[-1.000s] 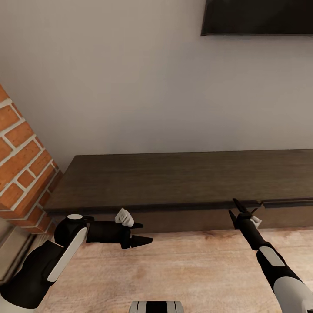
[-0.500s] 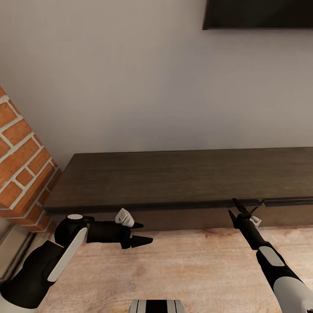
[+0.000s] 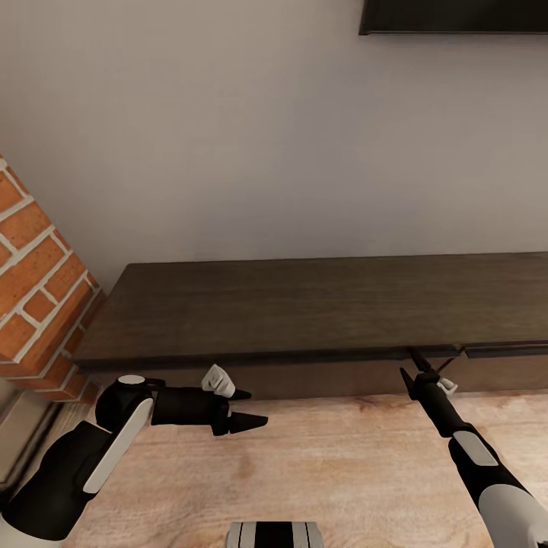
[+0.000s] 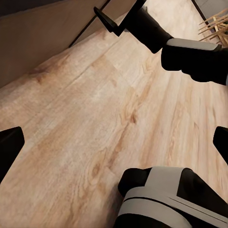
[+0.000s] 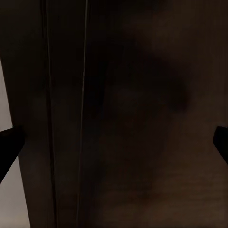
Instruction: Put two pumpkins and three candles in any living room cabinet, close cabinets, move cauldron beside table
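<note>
Against the pale wall runs the cabinet (image 3: 304, 312), a long, low, dark brown unit whose flat top fills the middle of the head view, with a red brick pillar (image 3: 34, 281) at its left end and the bottom edge of a dark screen (image 3: 457, 19) on the wall above its right half. Light wood floor (image 3: 335, 464) lies in front of it. The right gripper (image 3: 418, 364) is pushed up to the cabinet's front edge, at the spot where a thin seam separates two of the flat fronts; its two dark fingers are spread — one points up at the lip of the top, the other sits lower against the front. Whether either finger actually touches the wood is hard to judge from the head view. Seen from the right wrist, the dark wood of the cabinet (image 5: 133, 114) is very close, crossed by a few fine lines, and the fingertips (image 5: 9, 142) sit at opposite edges of the picture, well apart. The left gripper (image 3: 245, 407) hovers over the floor just short of the cabinet's left part, pointing toward the right arm, jaws apart and holding nothing — the left wrist view looks across bare floorboards (image 4: 95, 118) to the right arm (image 4: 190, 52).
</note>
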